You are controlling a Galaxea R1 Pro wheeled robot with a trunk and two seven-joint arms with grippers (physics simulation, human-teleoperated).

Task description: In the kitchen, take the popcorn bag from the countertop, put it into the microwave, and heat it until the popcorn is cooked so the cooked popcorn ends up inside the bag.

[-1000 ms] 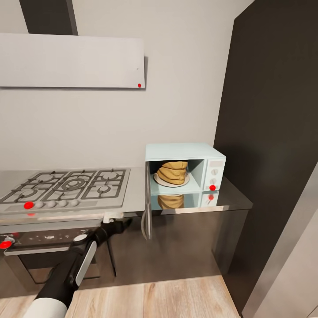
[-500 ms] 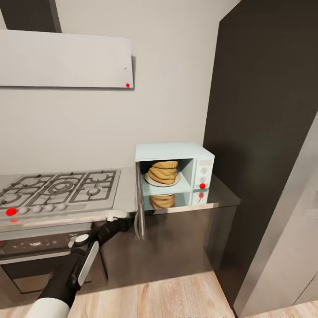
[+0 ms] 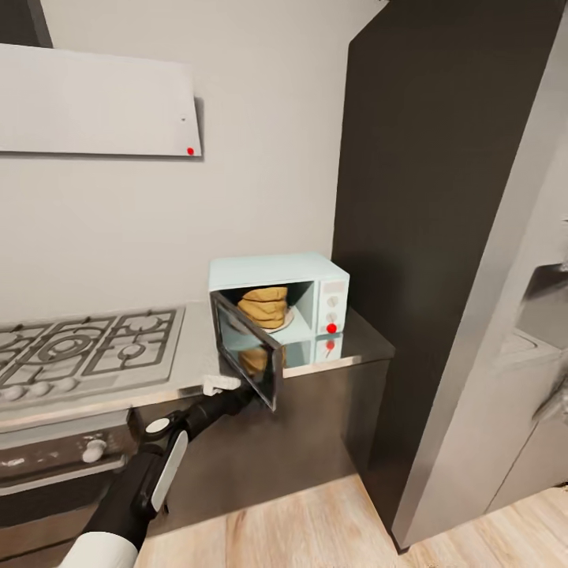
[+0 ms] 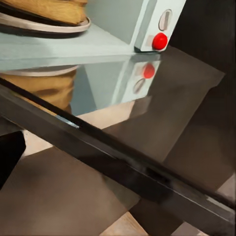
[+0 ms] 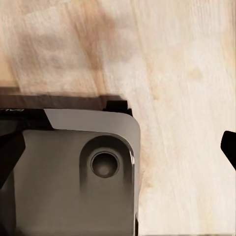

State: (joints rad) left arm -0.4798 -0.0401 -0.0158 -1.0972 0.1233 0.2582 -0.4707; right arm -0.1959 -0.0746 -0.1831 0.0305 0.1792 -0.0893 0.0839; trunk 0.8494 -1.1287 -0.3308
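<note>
Swinging partway shut, the microwave (image 3: 278, 304) door (image 3: 248, 349) is now angling inward from its earlier wide-open stance.

One popcorn bag (image 3: 265, 306) is sitting inside on one plate (image 3: 290, 319), so closing is underway; the left gripper (image 3: 237, 394), at 7 o'clock of the door, is nudging it, its claw state unclear, and the right gripper's too.

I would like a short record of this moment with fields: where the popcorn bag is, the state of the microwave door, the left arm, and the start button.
popcorn bag: the popcorn bag sits on a white plate inside the microwave
door: the microwave door is partly open, swung out over the edge of the countertop
left arm: the left gripper is low, beside the door's outer face; open or shut cannot be told
button: the red button is on the panel right of the cavity, untouched
</note>
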